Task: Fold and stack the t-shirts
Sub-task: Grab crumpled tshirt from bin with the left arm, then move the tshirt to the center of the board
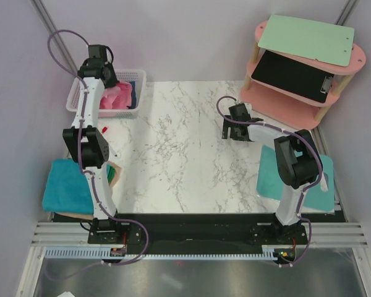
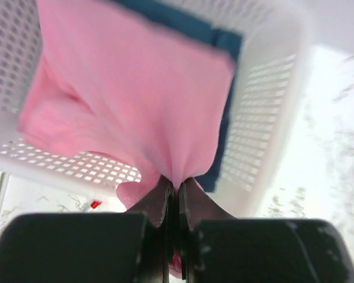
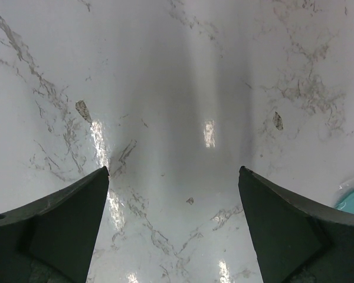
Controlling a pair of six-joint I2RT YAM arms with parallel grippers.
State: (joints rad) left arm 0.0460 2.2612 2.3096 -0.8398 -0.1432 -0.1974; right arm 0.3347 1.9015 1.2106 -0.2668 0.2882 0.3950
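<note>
The pink t-shirt (image 2: 135,100) hangs out of the white basket (image 2: 265,88), pinched at a fold by my left gripper (image 2: 177,187), which is shut on it above the basket. In the top view the pink t-shirt (image 1: 120,96) shows in the basket (image 1: 138,77) under my left gripper (image 1: 105,73). A dark blue t-shirt (image 2: 227,41) lies under the pink one in the basket. A teal t-shirt (image 1: 67,185) lies off the table's left edge. My right gripper (image 3: 173,171) is open and empty over bare marble, right of centre in the top view (image 1: 230,131).
A pink three-tier shelf (image 1: 303,62) with a green board and a black board stands at the back right. A teal cloth (image 1: 324,182) lies at the right edge beside the right arm. A small red bit (image 1: 104,129) lies near the basket.
</note>
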